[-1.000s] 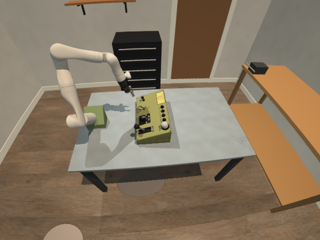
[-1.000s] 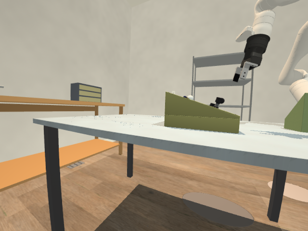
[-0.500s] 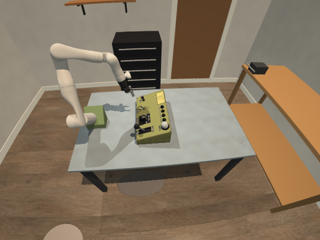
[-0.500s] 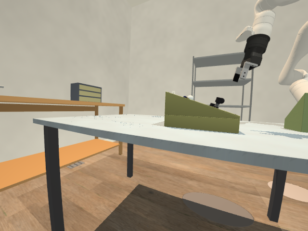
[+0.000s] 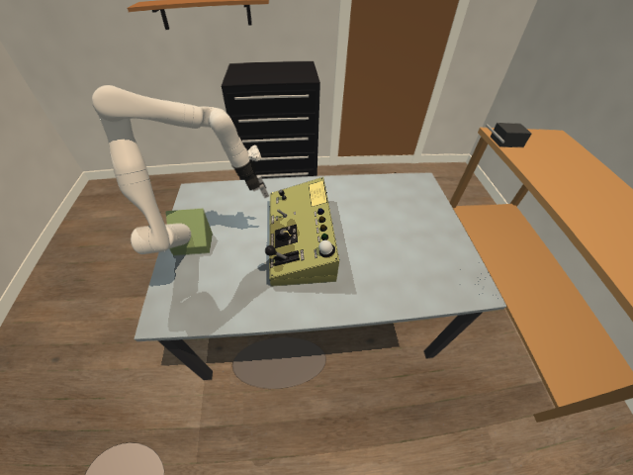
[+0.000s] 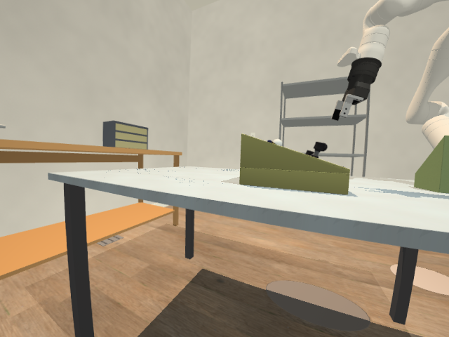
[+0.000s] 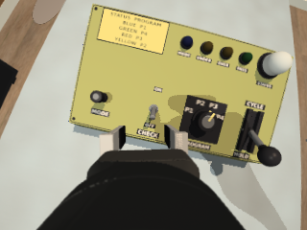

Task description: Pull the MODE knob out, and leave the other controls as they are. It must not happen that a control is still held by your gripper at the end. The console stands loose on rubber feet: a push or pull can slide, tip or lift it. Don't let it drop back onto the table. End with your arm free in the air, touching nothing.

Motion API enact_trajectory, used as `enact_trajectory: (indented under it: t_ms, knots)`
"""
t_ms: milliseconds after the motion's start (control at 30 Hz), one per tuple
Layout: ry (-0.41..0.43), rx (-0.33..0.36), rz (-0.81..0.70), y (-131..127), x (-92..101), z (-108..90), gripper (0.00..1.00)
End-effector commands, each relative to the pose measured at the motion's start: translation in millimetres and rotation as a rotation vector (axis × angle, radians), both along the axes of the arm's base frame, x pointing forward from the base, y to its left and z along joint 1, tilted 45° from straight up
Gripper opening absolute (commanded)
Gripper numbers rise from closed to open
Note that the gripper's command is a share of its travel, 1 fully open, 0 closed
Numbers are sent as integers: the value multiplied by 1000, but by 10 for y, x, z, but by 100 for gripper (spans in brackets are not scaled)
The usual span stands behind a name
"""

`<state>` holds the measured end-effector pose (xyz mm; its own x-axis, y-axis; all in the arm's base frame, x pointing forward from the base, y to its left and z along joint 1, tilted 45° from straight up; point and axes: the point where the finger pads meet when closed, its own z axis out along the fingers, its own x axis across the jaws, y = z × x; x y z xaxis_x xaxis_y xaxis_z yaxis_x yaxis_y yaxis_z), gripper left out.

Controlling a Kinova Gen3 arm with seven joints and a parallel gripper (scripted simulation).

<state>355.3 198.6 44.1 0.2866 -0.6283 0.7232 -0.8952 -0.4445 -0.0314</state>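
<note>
Printed on the console (image 7: 139, 72): a pale plate (image 7: 132, 32) reading STATUS PROGRAM, BLUE P1, GREEN P4, RED P3, YELLOW P2; also MODE, CHECK, ON, OFF, P1 to P4, PROGRAM and CYCLE. Labels under the four round lamps too small to read. MODE knob (image 7: 98, 96) seated near the panel's lower left corner in the wrist view, up and to the left of the gripper (image 7: 143, 138). Fingers spread fully apart, holding nothing, poised above the CHECK toggle (image 7: 153, 113) and clear of the panel. Console parked around the middle of the table (image 5: 408, 245), nearer its back edge, with bare top toward the right and front edges. Green block (image 5: 197, 225) at the left edge.
</note>
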Motion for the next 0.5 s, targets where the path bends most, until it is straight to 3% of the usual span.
enact_trajectory:
  t_ms: [0,33,67,133,267,333,467]
  knots:
    - [-9,22,10,-349,110,529,100]
    - [-5,16,5,-369,91,520,100]
    - [-5,15,4,-543,106,690,100]
    - [-5,15,4,-543,106,690,100]
    - [5,19,3,-1162,76,1150,100]
    - [23,17,-9,-1351,-9,1222,100]
    - [27,18,-11,-1411,-29,1248,100]
